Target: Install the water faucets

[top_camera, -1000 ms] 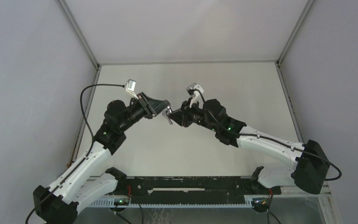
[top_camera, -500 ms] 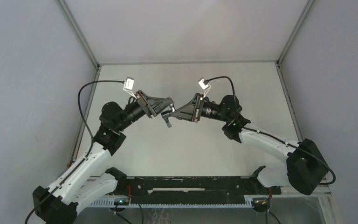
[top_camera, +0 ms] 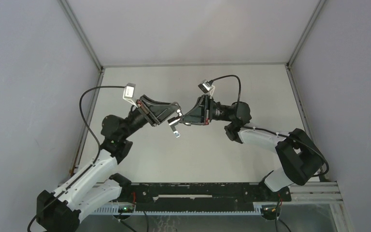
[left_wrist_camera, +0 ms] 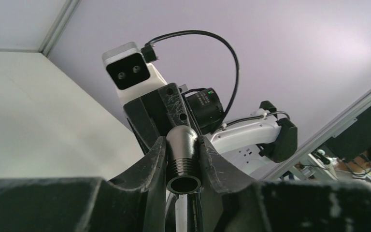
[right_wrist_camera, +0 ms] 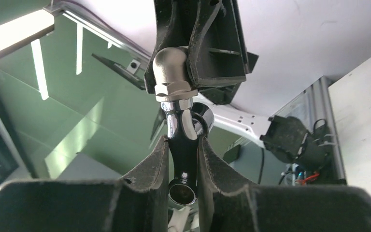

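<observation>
Right gripper has turned; both jaws pinch faucets aloft.

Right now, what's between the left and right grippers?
Only the faucet parts: in the right wrist view, the elbow clamped by the left gripper meets the spout clamped by the right gripper.

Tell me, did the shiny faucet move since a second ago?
Yes, a little. The faucet has risen higher above the table.
</observation>
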You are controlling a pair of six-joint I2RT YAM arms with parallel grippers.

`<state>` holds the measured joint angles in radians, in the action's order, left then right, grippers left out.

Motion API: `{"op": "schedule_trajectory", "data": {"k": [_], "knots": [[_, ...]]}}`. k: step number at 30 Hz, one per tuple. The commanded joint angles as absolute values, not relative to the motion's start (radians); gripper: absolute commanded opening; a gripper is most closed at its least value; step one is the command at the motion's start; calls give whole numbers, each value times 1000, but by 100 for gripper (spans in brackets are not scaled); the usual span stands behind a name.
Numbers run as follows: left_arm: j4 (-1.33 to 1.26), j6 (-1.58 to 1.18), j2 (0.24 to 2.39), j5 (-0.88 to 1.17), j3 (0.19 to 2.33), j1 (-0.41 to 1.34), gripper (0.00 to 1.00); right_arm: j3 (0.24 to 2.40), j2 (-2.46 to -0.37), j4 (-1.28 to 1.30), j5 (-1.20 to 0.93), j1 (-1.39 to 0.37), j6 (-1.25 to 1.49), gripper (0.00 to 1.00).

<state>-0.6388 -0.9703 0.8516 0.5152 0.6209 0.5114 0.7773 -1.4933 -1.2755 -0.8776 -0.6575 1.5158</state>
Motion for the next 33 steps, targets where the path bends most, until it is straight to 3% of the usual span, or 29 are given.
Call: {"op": "schedule_trajectory", "data": {"k": [1,4,9,13,20,24,27,33], "knots": [[-735,-990,875,542,573,509,0,814,-1462,-1508,-867,-636,1706,2],[-650,-1006,872,466,577,505,0,809,-1427,-1388,-899,-619,1626,34],[-421,-1021,816,298,603,505,0,804,-1267,-802,-843,-616,1227,60],[-263,-1041,757,188,638,505,0,848,-1149,-350,-712,-608,927,67],[-96,-1089,733,91,702,505,0,950,-1016,104,-384,-667,531,68],[5,-1124,744,58,746,505,0,956,-943,123,-1,-903,148,71],[128,-1131,764,37,799,505,0,956,-952,78,289,-1118,-137,79],[264,-1138,779,-28,874,506,0,956,-1082,-102,537,-1352,-453,83]]}}
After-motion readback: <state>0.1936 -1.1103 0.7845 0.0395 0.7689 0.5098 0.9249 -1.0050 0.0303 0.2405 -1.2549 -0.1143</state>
